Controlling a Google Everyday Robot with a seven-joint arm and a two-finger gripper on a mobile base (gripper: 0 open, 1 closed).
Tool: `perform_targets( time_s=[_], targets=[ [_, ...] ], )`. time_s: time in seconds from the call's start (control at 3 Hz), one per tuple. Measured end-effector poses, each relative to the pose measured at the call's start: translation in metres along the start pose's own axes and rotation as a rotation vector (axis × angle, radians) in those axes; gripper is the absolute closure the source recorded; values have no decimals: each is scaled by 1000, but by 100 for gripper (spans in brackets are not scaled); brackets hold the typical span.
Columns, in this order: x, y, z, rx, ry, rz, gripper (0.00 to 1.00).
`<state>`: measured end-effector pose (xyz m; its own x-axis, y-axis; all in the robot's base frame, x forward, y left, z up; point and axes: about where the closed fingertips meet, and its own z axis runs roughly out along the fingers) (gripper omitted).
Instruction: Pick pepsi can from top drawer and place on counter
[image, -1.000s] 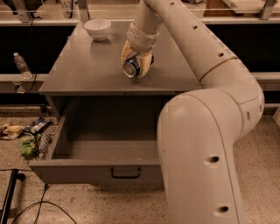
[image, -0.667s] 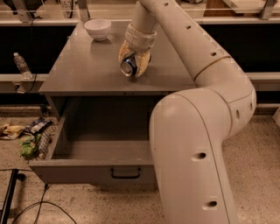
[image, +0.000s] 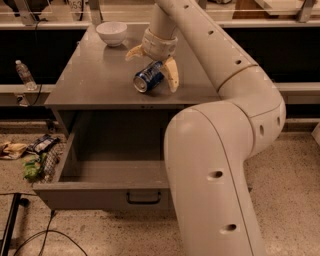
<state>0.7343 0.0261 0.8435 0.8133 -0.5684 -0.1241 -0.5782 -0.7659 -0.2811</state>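
Grey metal makes up the counter (image: 95, 82), a broad flat top on a cabinet that stands on a speckled floor (image: 300, 170). On it lies the pepsi can (image: 149, 78), a dark-blue can on its side, its silver end turned toward the front-left corner. It rests on the counter near the front edge, a little right of the middle. The gripper (image: 152, 64) hangs just above the can with its two pale fingers (image: 171, 75) spread wide apart. One finger points out to the left; the other comes down just beside the can's far end. They are not clamped on the can. Whether that nearer finger touches the can, I cannot tell. Below the front edge, the top drawer (image: 95, 192) is pulled out, a dark handle (image: 143, 198) on its front panel. A white bowl (image: 111, 33) sits by the back-left corner. The robot's thick cream arm (image: 225, 130) fills the right side.
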Motion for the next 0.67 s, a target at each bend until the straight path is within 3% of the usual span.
perform_targets(
  time_s=[0.33,0.67],
  targets=[
    [2,-1,4,-3,-2,3,0],
    [7,4,-9,29,6,41,0]
  ],
)
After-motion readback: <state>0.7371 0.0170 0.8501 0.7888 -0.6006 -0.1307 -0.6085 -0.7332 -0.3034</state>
